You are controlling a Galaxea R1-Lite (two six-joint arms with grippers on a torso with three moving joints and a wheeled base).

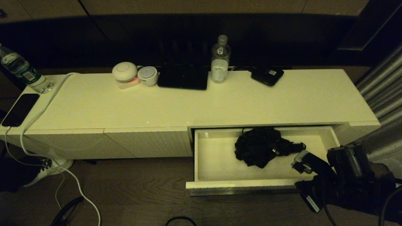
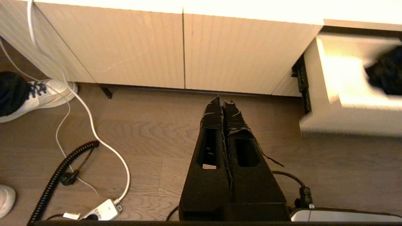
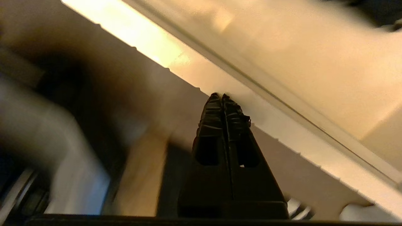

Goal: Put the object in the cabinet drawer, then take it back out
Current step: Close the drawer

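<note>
A black bundle point(image 1: 260, 147), seemingly a folded umbrella, is lying in the open cabinet drawer point(image 1: 220, 183). It looks light, soft and floppy; its stiff handle end seems the surest hold. The right gripper point(image 3: 222, 95) is hovering by the drawer's front, fingers closed and empty; the left gripper point(image 2: 223, 99) is likewise, over the floor.

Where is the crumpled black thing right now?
In the head view, the black object lies inside the open cabinet drawer, toward the back and about midway across. The right gripper, jaws shut, is near the drawer's front right corner, not touching it.
</note>
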